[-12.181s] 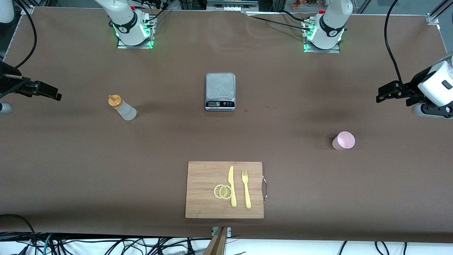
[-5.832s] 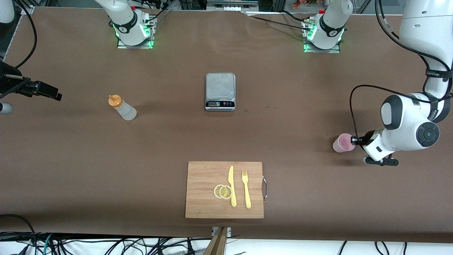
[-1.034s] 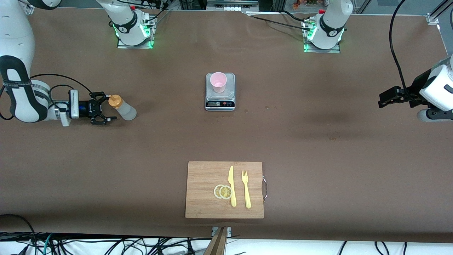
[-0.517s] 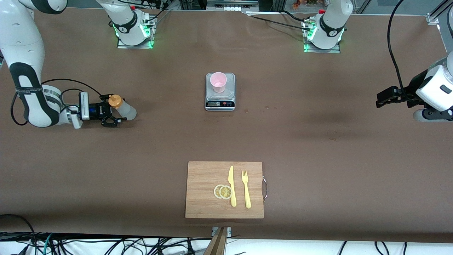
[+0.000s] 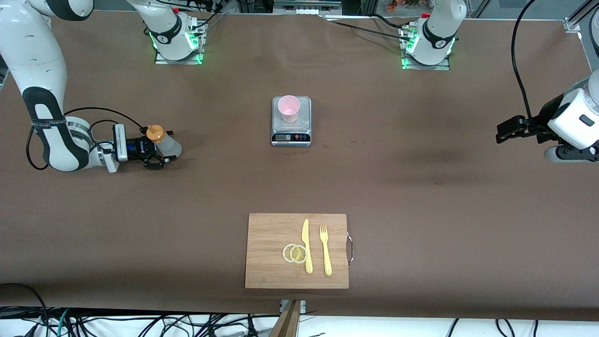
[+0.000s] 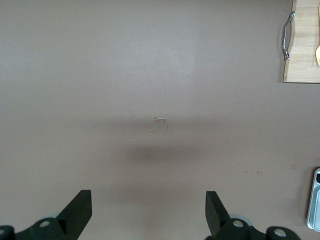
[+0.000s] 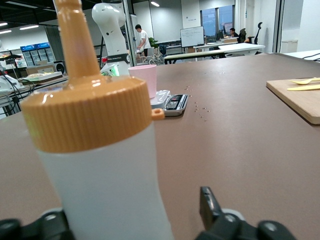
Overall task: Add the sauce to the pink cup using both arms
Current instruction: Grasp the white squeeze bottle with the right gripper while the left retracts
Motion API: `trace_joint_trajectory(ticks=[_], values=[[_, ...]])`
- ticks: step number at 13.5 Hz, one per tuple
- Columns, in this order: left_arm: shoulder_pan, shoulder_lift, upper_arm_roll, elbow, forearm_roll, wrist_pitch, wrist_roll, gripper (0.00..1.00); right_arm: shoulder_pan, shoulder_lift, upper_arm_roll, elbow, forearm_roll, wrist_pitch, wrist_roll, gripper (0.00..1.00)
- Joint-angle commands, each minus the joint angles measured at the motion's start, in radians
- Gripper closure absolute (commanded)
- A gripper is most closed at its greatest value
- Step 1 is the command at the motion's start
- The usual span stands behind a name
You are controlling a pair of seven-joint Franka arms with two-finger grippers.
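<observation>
Since a second ago the right gripper (image 5: 161, 150) has slid forward along the table until the sauce (image 5: 164, 142) stands between its spread fingers, which have not yet closed on it; the bottle sits upright, well off from the scale (image 5: 291, 121) toward the right arm's end. On that scale stands the pink cup (image 5: 288, 108), ready. Over bare table toward its own end, the left gripper (image 5: 500, 135) waits, fingers apart. I'd judge the squeeze-and-lift comes next.

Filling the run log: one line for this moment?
right gripper: open around sauce bottle | left gripper: open, waiting | pink cup: on scale
</observation>
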Motion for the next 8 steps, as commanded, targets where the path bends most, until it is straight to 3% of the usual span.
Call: trace_joint_trajectory(ticks=[1,2,4,8], values=[[-0.002,0.012,0.0,0.027,-0.017,-0.021,0.022,0.0,0.012,0.009,0.001,0.039,-0.024,-0.016,0.051,0.51],[-0.002,0.012,-0.001,0.027,-0.017,-0.021,0.022,0.0,0.012,0.005,0.001,0.047,-0.05,-0.016,0.095,0.64],[-0.002,0.012,-0.004,0.028,-0.017,-0.021,0.022,0.0,0.012,-0.001,0.001,0.056,-0.074,-0.018,0.142,0.76],[-0.002,0.014,-0.004,0.028,-0.017,-0.021,0.022,0.0,0.055,-0.06,-0.001,0.062,-0.138,-0.016,0.281,0.8]])
